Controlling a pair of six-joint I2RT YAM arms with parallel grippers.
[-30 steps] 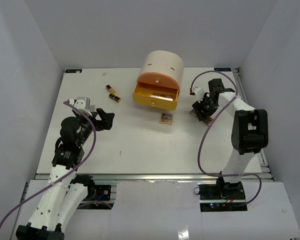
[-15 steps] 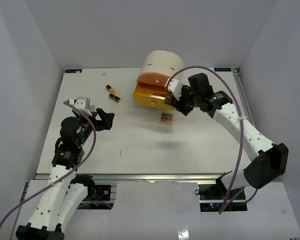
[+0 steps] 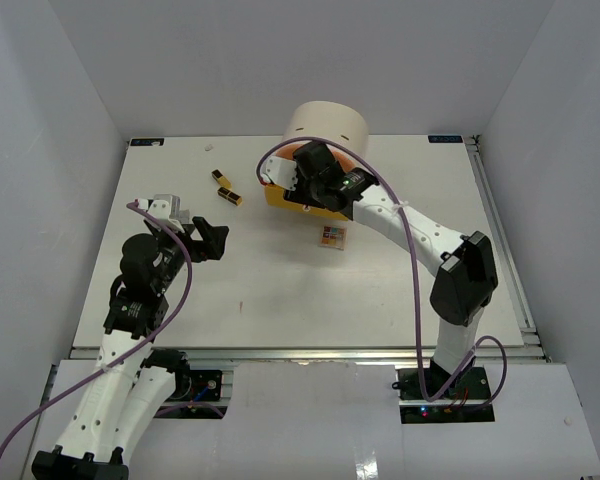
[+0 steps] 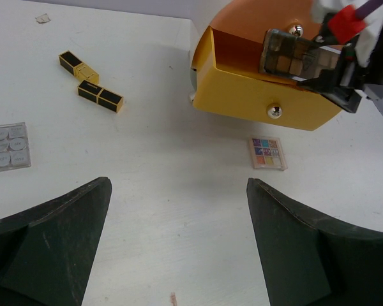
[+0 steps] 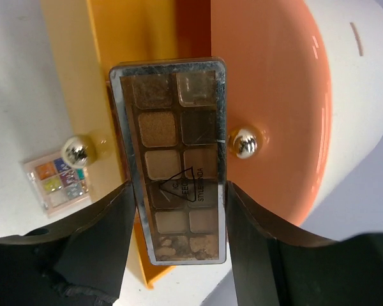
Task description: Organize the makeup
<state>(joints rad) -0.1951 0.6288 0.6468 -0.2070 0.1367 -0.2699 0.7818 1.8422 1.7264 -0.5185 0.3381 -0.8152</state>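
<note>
**One palette poised over the open drawer, lined up with its front**

One brown eyeshadow palette [image 5: 175,146] is up in the air, and the right gripper [image 5: 179,223] has it, jaws clamped on the two long edges at the near end. The palette sticks straight out from the fingers, its long axis running parallel to the front of the yellow drawer [image 4: 255,102]. That drawer is pulled out of the cream drawer unit [image 3: 325,125] at the middle of the table's [image 3: 280,290] far edge. From where I stand the palette hangs above the drawer's cavity, so the drop looks like straight down, no turning needed.

The left gripper [image 4: 179,236] hovers by the table's left edge, jaws wide apart and empty. It is the nearer arm to the two lipstick tubes [image 4: 100,96] lying toward the far-left corner. A small multicoloured palette [image 4: 268,153] lies on the table just in front of the drawer.
</note>
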